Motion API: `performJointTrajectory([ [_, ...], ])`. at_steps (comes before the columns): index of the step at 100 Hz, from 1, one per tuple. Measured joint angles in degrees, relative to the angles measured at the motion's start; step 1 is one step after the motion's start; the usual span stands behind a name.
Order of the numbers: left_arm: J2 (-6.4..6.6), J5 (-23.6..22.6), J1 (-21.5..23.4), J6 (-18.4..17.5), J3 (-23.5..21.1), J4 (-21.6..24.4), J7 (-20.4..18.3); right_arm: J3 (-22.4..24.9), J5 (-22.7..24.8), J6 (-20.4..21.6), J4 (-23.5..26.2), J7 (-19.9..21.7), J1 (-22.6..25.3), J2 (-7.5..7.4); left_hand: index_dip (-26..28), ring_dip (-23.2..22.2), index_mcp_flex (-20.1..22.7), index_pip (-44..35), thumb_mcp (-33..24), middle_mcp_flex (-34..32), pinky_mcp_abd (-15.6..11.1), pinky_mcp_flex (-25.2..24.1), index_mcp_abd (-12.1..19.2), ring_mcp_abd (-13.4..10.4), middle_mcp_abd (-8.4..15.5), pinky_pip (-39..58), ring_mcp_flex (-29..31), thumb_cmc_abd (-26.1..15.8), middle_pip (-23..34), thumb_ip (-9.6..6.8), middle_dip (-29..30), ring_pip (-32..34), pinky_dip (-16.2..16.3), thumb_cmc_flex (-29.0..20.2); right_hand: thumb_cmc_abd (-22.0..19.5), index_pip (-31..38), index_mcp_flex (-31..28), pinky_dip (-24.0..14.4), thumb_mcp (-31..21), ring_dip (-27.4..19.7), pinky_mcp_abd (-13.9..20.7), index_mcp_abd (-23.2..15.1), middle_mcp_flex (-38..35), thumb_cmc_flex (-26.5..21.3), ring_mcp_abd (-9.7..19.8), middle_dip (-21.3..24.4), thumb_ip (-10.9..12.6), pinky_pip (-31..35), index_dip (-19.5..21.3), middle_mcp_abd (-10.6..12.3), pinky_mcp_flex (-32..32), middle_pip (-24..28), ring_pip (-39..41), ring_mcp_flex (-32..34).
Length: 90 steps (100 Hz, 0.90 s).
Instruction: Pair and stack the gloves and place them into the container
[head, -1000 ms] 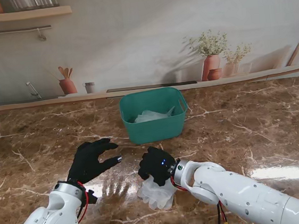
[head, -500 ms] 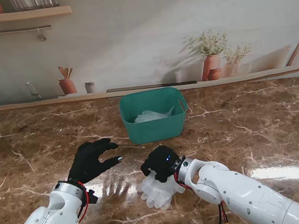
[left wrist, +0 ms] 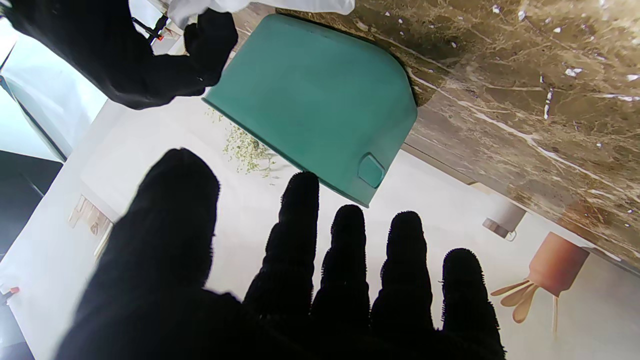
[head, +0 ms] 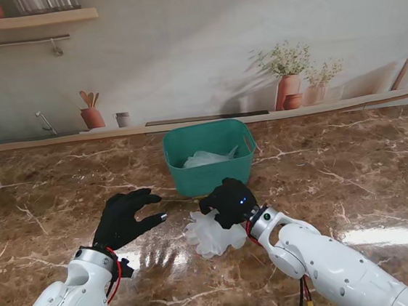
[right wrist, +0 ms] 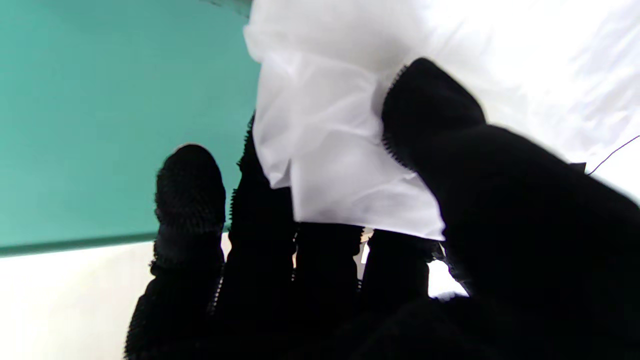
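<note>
My right hand (head: 231,202) is shut on a bunch of translucent white gloves (head: 212,234), held off the marble table just in front of the teal container (head: 212,176). In the right wrist view the white gloves (right wrist: 350,150) are pinched between thumb and fingers, with the container's teal wall (right wrist: 110,120) close behind. More white gloves (head: 206,157) lie inside the container. My left hand (head: 125,217) hovers open, fingers spread, to the left of the gloves. The left wrist view shows the container (left wrist: 320,105) ahead, with my right hand (left wrist: 130,55) beside it.
The brown marble table (head: 352,174) stretches wide on both sides. A ledge along the back wall carries terracotta pots (head: 288,89) and a small cup (head: 122,119). A shelf (head: 26,20) hangs at the upper left.
My right hand has lifted the white gloves off the table and carried them away from me, toward the container's near wall. The left hand has stayed in place.
</note>
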<state>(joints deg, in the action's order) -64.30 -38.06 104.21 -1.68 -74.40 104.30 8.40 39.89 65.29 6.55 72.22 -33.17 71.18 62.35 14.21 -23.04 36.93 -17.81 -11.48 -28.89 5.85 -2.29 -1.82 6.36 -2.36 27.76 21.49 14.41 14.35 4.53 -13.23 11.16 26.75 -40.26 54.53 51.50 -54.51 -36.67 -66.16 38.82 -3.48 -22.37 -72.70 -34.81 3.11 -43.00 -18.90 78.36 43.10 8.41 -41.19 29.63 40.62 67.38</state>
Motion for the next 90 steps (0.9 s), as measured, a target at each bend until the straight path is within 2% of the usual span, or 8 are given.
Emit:
performJointTrajectory([
  [22, 0.0, 0.13, -0.11, 0.0, 0.28, -0.25, 0.1, 0.64, 3.21, -0.76, 0.29, -4.82, 2.48, -1.28, 0.02, 0.0, 0.0, 0.0, 0.0, 0.0, 0.0, 0.0, 0.0, 0.0, 0.0, 0.0, 0.0, 0.0, 0.0, -0.18, 0.0, 0.0, 0.0, 0.0, -0.79, -0.05, 1.29, 0.12, 0.0, -1.62, 0.09, -0.07, 6.34, 0.17, 0.82, 0.0, 0.0, -5.23, 2.28, 0.6, 5.56, -3.1, -6.3, -6.34],
  [34, 0.0, 0.15, -0.26, -0.09, 0.48, -0.31, 0.0, 1.02, 4.27, -1.02, 0.32, -5.25, 3.81, -1.78, 0.08, 0.0, 0.0, 0.0, 0.0, 0.0, 0.0, 0.0, 0.0, 0.0, 0.0, 0.0, 0.0, 0.0, 0.0, -0.18, 0.0, 0.0, 0.0, 0.0, -0.18, -0.06, 1.32, 0.14, 0.31, -2.78, 0.13, -0.08, 8.74, 0.84, 0.9, 0.0, 0.0, -7.25, 3.03, 0.6, 7.32, -4.41, -9.25, -8.6],
  [44, 0.01, 0.2, -0.28, -0.11, 0.47, -0.31, -0.24, 1.66, 5.14, -1.02, 0.84, -4.73, 5.09, -2.23, 0.46, 0.0, 0.0, 0.0, 0.0, 0.0, 0.0, 0.0, 0.0, 0.0, 0.0, 0.0, 0.0, 0.0, 0.0, -0.18, 0.0, 0.0, 0.0, 0.0, 0.98, -0.15, 1.37, -0.44, 0.32, -4.76, 0.14, -0.13, 15.17, 1.54, 1.17, 7.06, 0.0, -9.98, 3.23, 0.54, 9.38, -4.35, -10.81, -12.85],
  [61, 0.01, 0.32, -0.29, -0.12, 0.45, -0.31, -0.27, 2.65, 6.02, 0.71, 2.57, 3.22, 6.27, -3.25, 0.47, 0.01, 0.0, 0.0, 0.0, 0.0, 0.0, 0.0, 0.0, 0.0, 0.0, 0.0, 0.0, 0.0, 0.0, -0.18, 0.0, 0.0, 0.0, 0.0, 1.19, -2.16, 1.83, -0.45, 2.15, -12.11, 0.13, -0.74, 29.96, 7.0, 0.89, 17.99, 0.16, -19.89, 1.52, -1.82, 17.43, -13.79, -21.88, -27.3],
  [71, 0.01, 0.35, -0.33, -0.18, 0.46, -0.32, -0.27, 3.73, 4.88, 4.2, 2.63, 5.72, 6.65, -3.33, 0.47, 0.01, 0.0, 0.0, 0.0, 0.0, 0.0, 0.0, 0.0, 0.0, 0.01, 0.0, 0.0, 0.0, 0.0, -0.18, 0.0, 0.0, 0.0, 0.0, -0.27, -5.83, 1.85, 0.22, 3.68, -16.71, -0.59, 0.03, 33.64, 13.43, -1.03, 22.76, 0.16, -26.25, -0.58, -2.44, 19.75, -16.89, -26.86, -31.35],
  [79, 0.02, 0.42, -0.36, -0.19, 0.46, -0.35, -0.37, 4.99, 3.16, 6.85, 3.26, 8.85, 7.15, -3.34, 0.47, 0.01, 0.0, 0.0, 0.0, 0.0, 0.0, 0.0, 0.0, 0.0, 0.01, 0.0, 0.0, 0.0, -0.01, -0.18, 0.0, 0.0, 0.0, 0.0, -0.86, -9.23, 1.85, 1.72, 3.83, -19.46, -1.8, 1.64, 35.13, 15.75, -3.05, 25.69, 0.23, -30.05, -0.32, -3.08, 20.44, -19.01, -29.87, -32.53],
  [84, 0.02, 0.43, -0.37, -0.2, 0.46, -0.35, -0.42, 5.44, 2.46, 7.86, 3.73, 11.12, 7.27, -3.39, 0.47, 0.01, 0.0, 0.0, 0.0, 0.0, 0.0, 0.0, 0.0, 0.0, 0.0, 0.0, 0.0, 0.0, -0.01, -0.18, 0.0, 0.0, 0.0, 0.0, -0.64, -11.79, 2.12, 3.24, 2.74, -21.28, -2.63, 3.1, 36.57, 16.98, -4.23, 27.78, 4.6, -31.57, 1.32, -4.02, 20.18, -20.64, -30.85, -32.49],
  [90, 0.02, 0.48, -0.38, -0.25, 0.44, -0.36, -0.48, 5.53, 2.1, 8.59, 4.13, 13.44, 7.2, -3.48, 0.47, 0.01, 0.0, 0.0, 0.0, 0.0, 0.0, 0.0, 0.0, 0.0, 0.01, -0.01, 0.0, 0.0, -0.01, -0.18, 0.0, 0.0, 0.0, 0.0, 0.41, -13.33, 2.69, 5.13, 1.8, -23.09, -3.42, 3.76, 38.36, 17.01, -5.83, 29.68, 5.9, -32.83, 3.13, -5.04, 19.47, -21.68, -32.49, -33.45],
])
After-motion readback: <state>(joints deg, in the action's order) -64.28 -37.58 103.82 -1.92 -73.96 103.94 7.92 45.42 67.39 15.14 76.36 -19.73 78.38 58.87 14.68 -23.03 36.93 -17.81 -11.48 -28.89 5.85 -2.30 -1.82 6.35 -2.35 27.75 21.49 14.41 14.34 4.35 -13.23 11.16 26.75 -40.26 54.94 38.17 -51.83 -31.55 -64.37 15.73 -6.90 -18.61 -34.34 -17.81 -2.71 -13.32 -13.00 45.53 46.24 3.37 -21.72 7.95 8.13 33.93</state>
